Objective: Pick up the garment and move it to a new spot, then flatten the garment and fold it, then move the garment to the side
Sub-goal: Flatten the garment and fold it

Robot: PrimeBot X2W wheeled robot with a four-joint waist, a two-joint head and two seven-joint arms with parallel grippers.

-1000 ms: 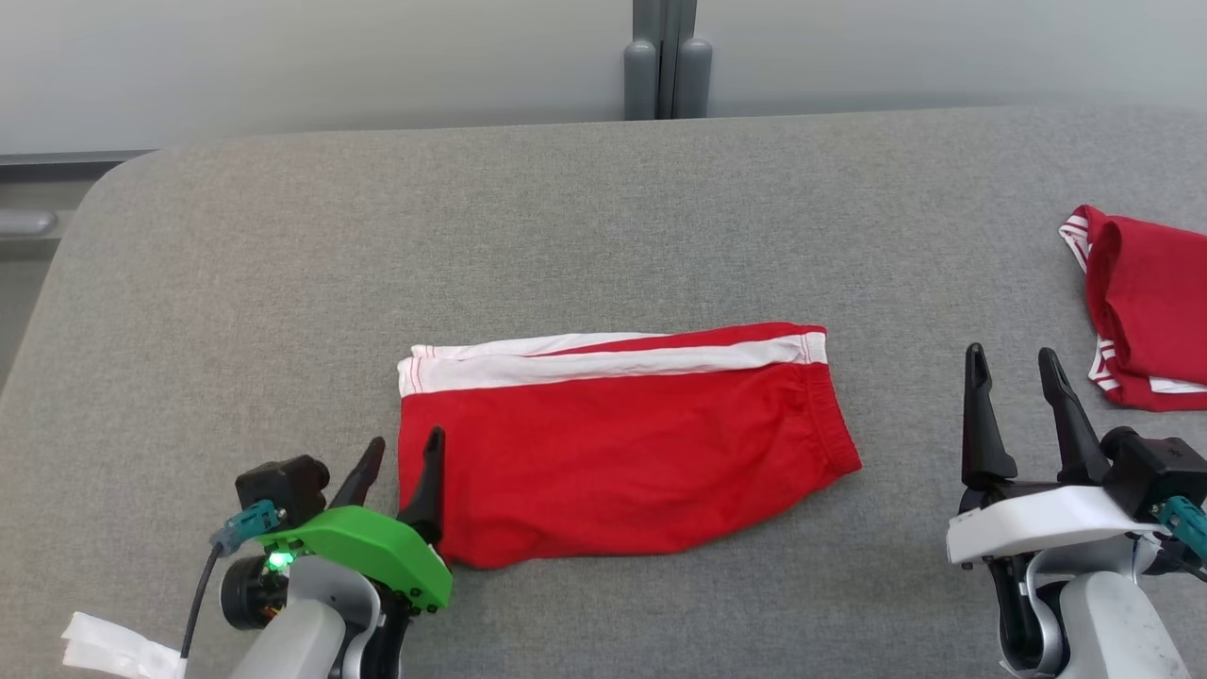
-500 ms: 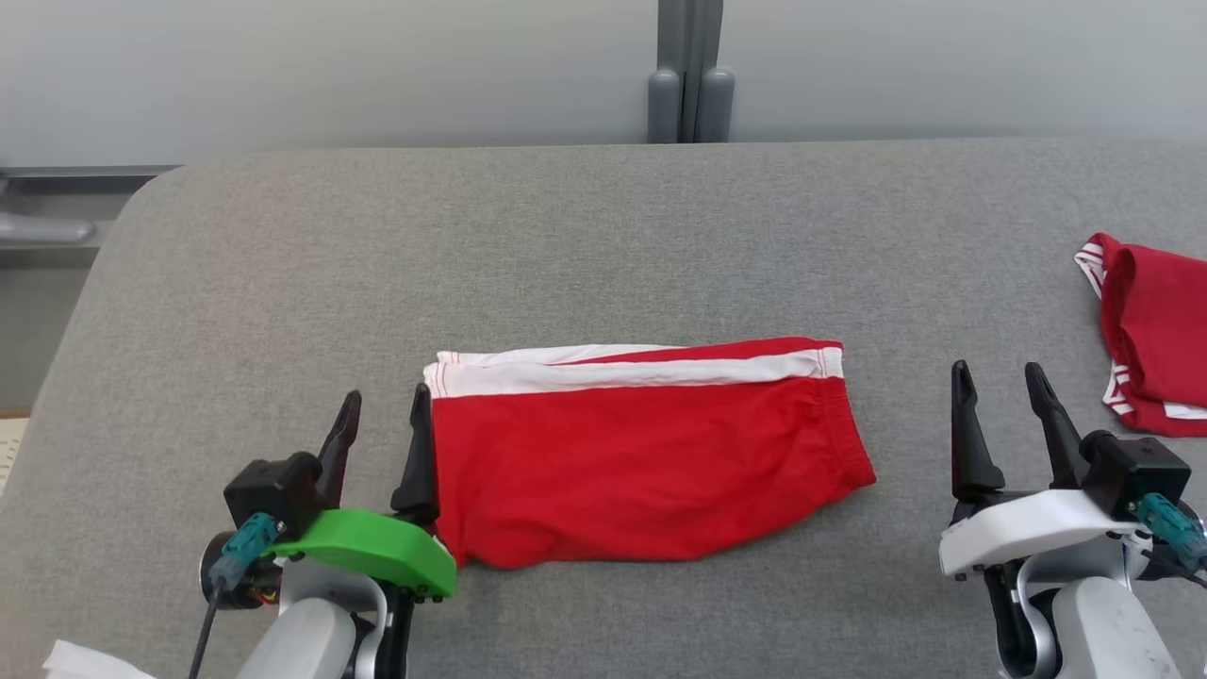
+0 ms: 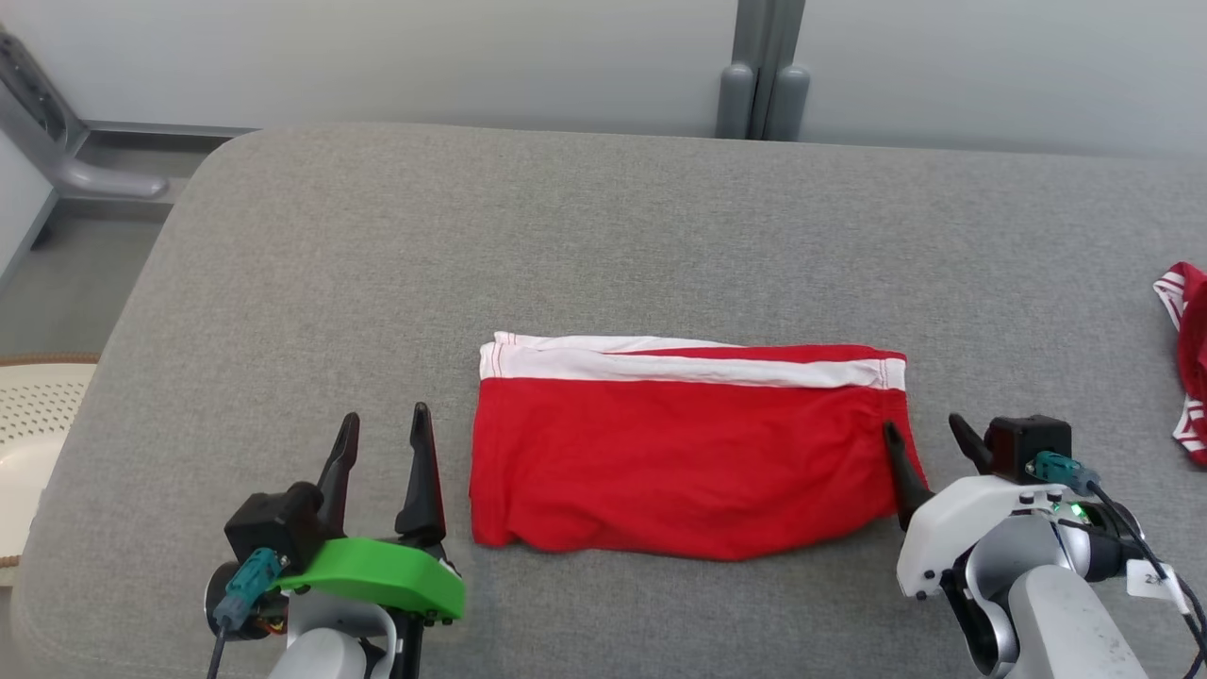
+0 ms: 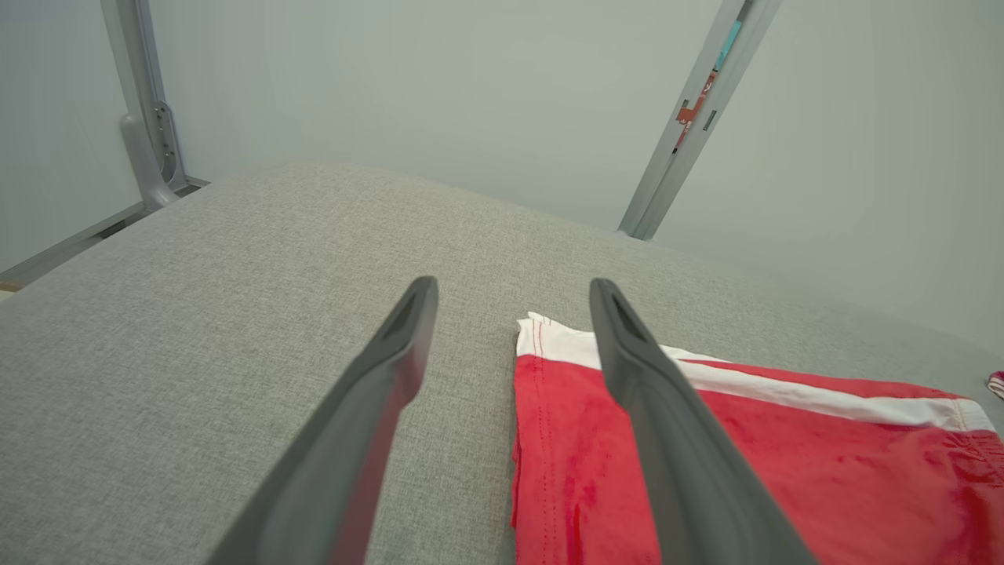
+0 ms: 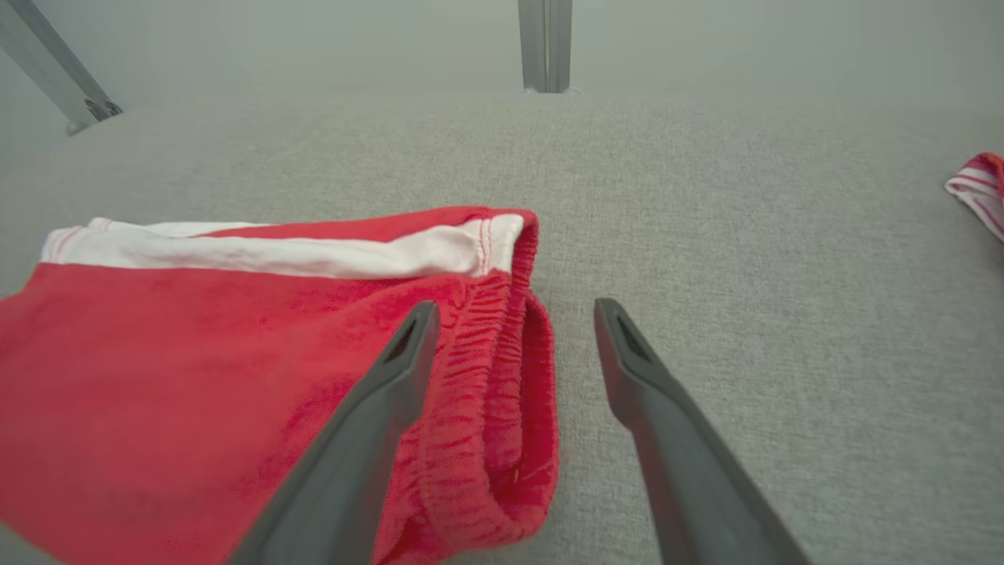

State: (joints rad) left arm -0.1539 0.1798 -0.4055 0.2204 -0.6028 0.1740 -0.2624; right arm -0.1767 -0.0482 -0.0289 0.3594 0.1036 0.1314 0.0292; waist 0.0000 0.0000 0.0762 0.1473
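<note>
The garment (image 3: 679,462) is a pair of red shorts with a white side stripe. It lies folded flat in the middle of the grey table (image 3: 566,236). My left gripper (image 3: 386,412) stands open just left of the garment's left edge, not touching it. In the left wrist view the garment (image 4: 745,439) lies under and to the right of the right finger of that gripper (image 4: 514,283). My right gripper (image 3: 920,423) is open at the garment's right end. In the right wrist view the elastic waistband of the garment (image 5: 196,353) lies between the fingers of this gripper (image 5: 515,305).
Another red garment with white stripes (image 3: 1190,368) lies at the table's far right edge and shows as a striped corner (image 5: 976,184) in the right wrist view. A cream perforated basket (image 3: 38,415) sits off the table's left side. A grey post (image 3: 762,75) stands behind.
The head camera has shifted, so the whole scene sits further right. My right gripper has moved left, up to the garment's waistband end. The left gripper now stands slightly apart from the left edge.
</note>
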